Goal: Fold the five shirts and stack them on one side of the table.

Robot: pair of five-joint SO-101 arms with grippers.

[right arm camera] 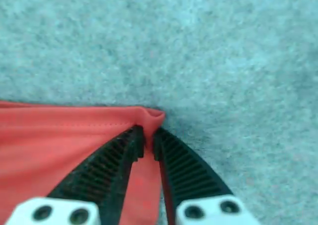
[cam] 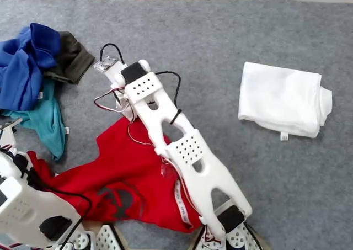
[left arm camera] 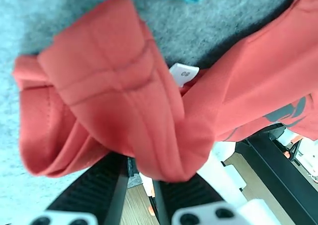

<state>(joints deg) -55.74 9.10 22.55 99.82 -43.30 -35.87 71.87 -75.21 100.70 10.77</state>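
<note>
right gripper (right arm camera: 148,135) pinches the red shirt (cam: 110,173) at its far corner. left gripper (left arm camera: 139,171) clamps its near bunched edge; shirt lies between them.

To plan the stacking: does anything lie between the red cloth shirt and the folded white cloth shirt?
Nothing visible does: from the red cloth shirt to the folded white cloth shirt there is just grey felt table.
</note>
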